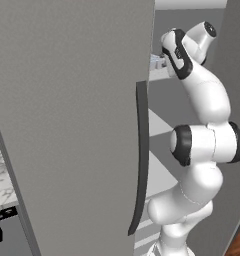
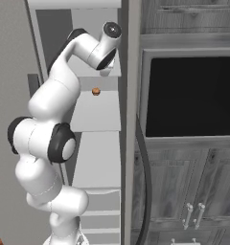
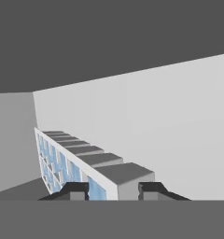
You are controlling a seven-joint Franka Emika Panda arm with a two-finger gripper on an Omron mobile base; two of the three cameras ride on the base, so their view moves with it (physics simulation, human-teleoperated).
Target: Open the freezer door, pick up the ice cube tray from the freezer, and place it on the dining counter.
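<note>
My gripper (image 3: 113, 190) reaches deep into the freezer, past the freezer door (image 1: 67, 125), which stands swung open with its dark bar handle (image 1: 140, 160) at three o'clock of the panel. The ice cube tray (image 3: 81, 161) runs away from my fingertips (image 3: 76, 190) toward ten o'clock, its near end wedged between both of them, so I judge I am clenched on its short end. The risk from here, I think, is leverage: held by one end, the long tray could sag, twist loose, or clip the shelf (image 2: 95, 112) edge or the door as I back out.
</note>
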